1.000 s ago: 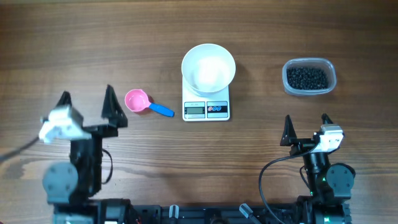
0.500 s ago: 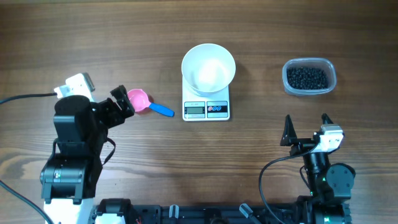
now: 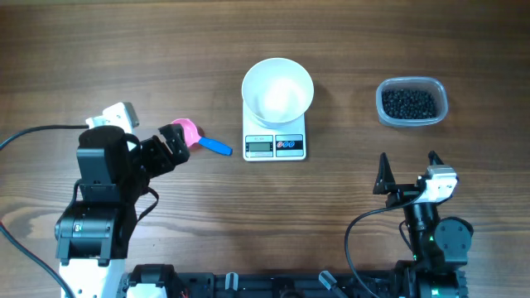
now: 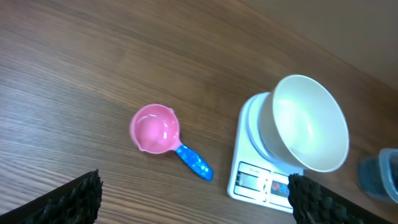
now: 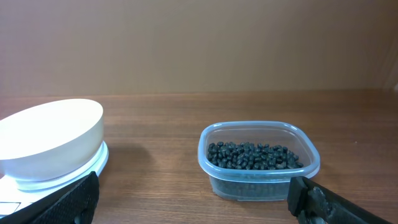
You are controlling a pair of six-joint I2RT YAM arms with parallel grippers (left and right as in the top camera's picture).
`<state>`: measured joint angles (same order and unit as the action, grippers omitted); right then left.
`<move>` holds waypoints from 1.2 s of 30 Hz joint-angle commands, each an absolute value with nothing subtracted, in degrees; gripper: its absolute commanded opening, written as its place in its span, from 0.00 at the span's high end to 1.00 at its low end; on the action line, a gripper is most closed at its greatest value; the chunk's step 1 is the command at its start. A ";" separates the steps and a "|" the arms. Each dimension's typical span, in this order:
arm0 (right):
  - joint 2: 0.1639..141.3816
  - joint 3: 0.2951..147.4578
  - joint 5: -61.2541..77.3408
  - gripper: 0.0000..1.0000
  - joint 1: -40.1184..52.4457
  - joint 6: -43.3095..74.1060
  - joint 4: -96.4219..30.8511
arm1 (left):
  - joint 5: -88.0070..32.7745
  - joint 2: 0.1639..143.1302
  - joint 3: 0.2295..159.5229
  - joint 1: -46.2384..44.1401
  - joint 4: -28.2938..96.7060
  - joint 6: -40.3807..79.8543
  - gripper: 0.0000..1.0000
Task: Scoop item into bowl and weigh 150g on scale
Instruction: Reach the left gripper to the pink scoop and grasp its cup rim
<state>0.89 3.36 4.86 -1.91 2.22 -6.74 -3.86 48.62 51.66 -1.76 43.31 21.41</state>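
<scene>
The left gripper (image 3: pixel 172 142), fingers spread wide, has swung over the pink scoop (image 4: pixel 155 130), poised to grasp it; the bowl (image 3: pixel 277 89) on the scale (image 3: pixel 274 146) sits empty.

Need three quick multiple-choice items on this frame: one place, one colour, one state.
1. The bowl sits: A on the scale; B on a tray; C on a plate.
2. The scoop handle is: A white; B blue; C pink.
3. The bowl is: A heaped full; B half full; C empty.
Answers: 1A, its base rests on the scale's platform. 2B, a blue handle on a pink cup. 3C, its inside shows plain white; the pellets lie in the tub.
</scene>
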 commanded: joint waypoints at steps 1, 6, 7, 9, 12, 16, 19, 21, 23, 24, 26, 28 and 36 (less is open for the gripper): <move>0.58 3.25 4.86 0.00 -1.78 1.50 -6.55 | -6.61 50.98 52.62 -1.72 43.20 23.16 0.00; 0.58 3.25 4.86 0.00 -1.78 1.50 -6.55 | -6.24 58.83 52.62 -1.72 43.13 29.32 0.00; 0.58 3.25 4.86 0.00 -1.78 1.50 -6.55 | -5.43 61.04 52.62 -1.72 43.11 31.07 0.00; 0.58 3.25 4.86 0.00 -1.78 1.50 -6.55 | -1.56 65.36 52.62 -1.72 43.11 35.57 0.04; 0.58 3.25 4.86 0.00 -1.78 1.50 -6.55 | 2.07 71.81 52.62 -1.72 42.85 41.65 0.11; 0.58 3.25 4.86 0.00 -1.78 1.52 -6.55 | 2.15 78.63 52.62 -1.69 40.82 47.07 0.14; 0.58 3.25 4.86 0.00 -1.78 1.50 -6.55 | 2.55 83.74 52.62 -1.72 37.56 50.19 0.16; 0.58 3.25 4.86 0.00 -1.78 1.50 -6.55 | 2.98 86.46 52.62 -1.72 35.03 50.22 0.18; 0.58 3.25 4.86 0.00 -1.78 1.52 -6.52 | 3.73 88.58 52.62 -1.72 32.95 50.22 0.20; 0.58 3.25 4.86 0.00 -1.78 1.50 -6.55 | 4.10 89.47 52.62 -1.72 32.12 50.24 0.21; 0.58 3.25 4.86 0.00 -1.78 1.50 -6.55 | 4.19 91.00 52.62 -1.72 30.59 50.28 0.21; 0.58 3.25 4.86 0.00 -1.78 1.50 -6.55 | 4.29 92.51 52.62 -1.72 29.50 51.66 0.22; 0.58 3.25 4.86 0.00 -1.78 1.50 -6.55 | 4.62 97.43 52.60 -1.72 27.35 51.92 0.30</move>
<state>0.89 3.36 4.86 -1.91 2.22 -6.76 3.22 94.78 51.81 -1.76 28.01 50.98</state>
